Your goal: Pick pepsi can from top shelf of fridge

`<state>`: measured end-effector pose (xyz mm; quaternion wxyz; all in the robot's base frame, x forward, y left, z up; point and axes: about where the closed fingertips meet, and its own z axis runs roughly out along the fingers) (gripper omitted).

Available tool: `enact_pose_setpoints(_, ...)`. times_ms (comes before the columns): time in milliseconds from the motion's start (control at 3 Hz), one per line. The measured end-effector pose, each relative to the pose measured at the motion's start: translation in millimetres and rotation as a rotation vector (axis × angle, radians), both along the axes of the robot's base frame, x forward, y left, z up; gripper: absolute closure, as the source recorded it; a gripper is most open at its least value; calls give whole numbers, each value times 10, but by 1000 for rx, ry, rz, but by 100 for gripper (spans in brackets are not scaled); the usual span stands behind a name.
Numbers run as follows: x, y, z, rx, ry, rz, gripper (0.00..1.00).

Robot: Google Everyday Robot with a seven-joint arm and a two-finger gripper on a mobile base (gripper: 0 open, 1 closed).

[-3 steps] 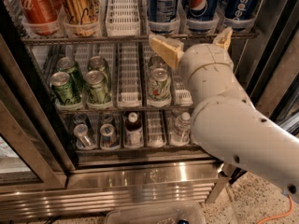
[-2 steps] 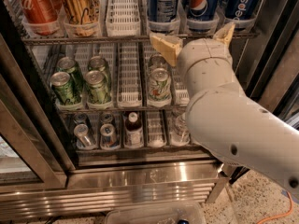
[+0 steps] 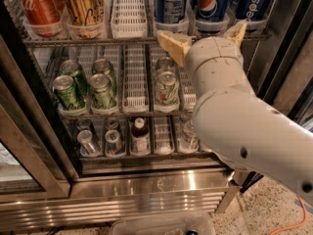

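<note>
The gripper (image 3: 202, 35) has crept slightly toward 12 o'clock and now sits at the front edge of the top shelf (image 3: 88, 41), with the pepsi can (image 3: 255, 1) at its 1 o'clock; the white arm (image 3: 244, 131) has risen with it

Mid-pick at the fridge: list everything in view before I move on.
pepsi can: one, blue with white lettering, right end of top shelf
logo can: one, blue, left of the pepsi can
small-print can: one, blue, left of the logo can
red cans: two, top shelf far left
gold can: one, beside the red cans
green cans: four, middle rack
silver cans: at least two, bottom rack left
bottle: one, dark, white cap, bottom rack
fridge: one, steel, louvred base
pincer: one, tan, open, just under the top shelf's front edge below the blue cans
arm: one, white, from lower right
</note>
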<state>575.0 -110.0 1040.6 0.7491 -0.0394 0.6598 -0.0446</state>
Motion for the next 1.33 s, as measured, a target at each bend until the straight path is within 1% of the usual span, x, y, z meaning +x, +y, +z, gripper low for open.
enact_pose_setpoints(333,21,-26,68,6,-12,-22,0)
enact_pose_setpoints(667,22,-101,64,6,-20,-60,0)
enact_pose_setpoints(1333,80,-420,8,-14,-33,-163,0)
